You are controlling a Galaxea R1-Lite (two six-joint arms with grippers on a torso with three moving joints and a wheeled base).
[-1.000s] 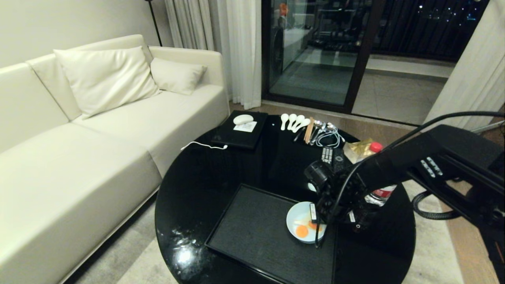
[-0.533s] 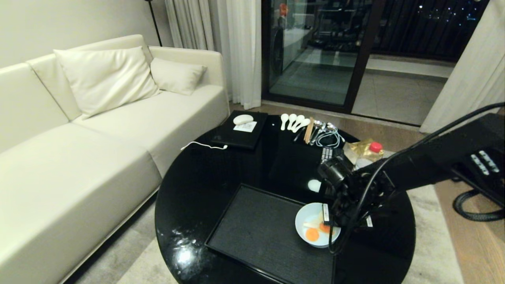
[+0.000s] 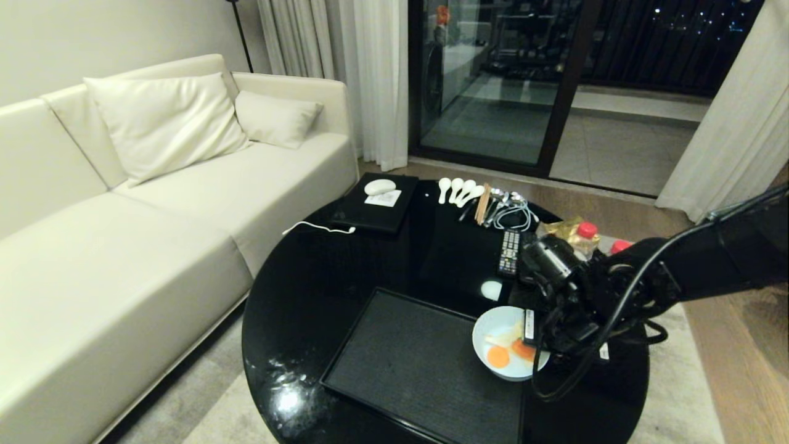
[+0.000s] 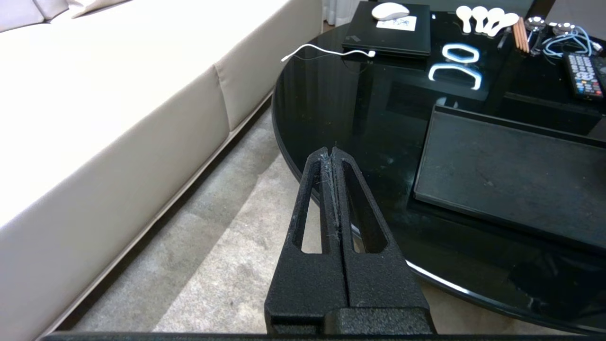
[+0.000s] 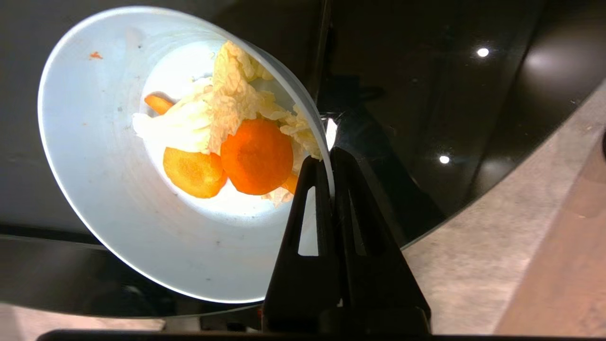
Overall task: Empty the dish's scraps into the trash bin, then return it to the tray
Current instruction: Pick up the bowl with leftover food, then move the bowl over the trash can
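My right gripper (image 3: 531, 336) is shut on the rim of the dish (image 3: 502, 339), a small pale blue-white bowl held above the right edge of the black tray (image 3: 400, 364). In the right wrist view the gripper (image 5: 329, 158) pinches the dish (image 5: 109, 189) wall, one finger inside and one outside. The scraps (image 5: 227, 137), orange slices and pale yellow and white bits, lie in the tilted bowl toward the gripped side. My left gripper (image 4: 332, 152) is shut and empty, parked off the table's near-left edge, with the tray (image 4: 511, 175) beside it. The trash bin is out of view.
On the round black table (image 3: 320, 290) lie a remote (image 3: 509, 250), white spoons (image 3: 457, 188), chopsticks, cables, a black slab with a white oval (image 3: 377, 200) and a red-capped bottle (image 3: 584, 237). A cream sofa (image 3: 123, 203) stands to the left. Rug surrounds the table.
My right arm has lifted the dish and carried it to the right, from over the tray's right part toward the tray's right edge. The left arm has not moved.
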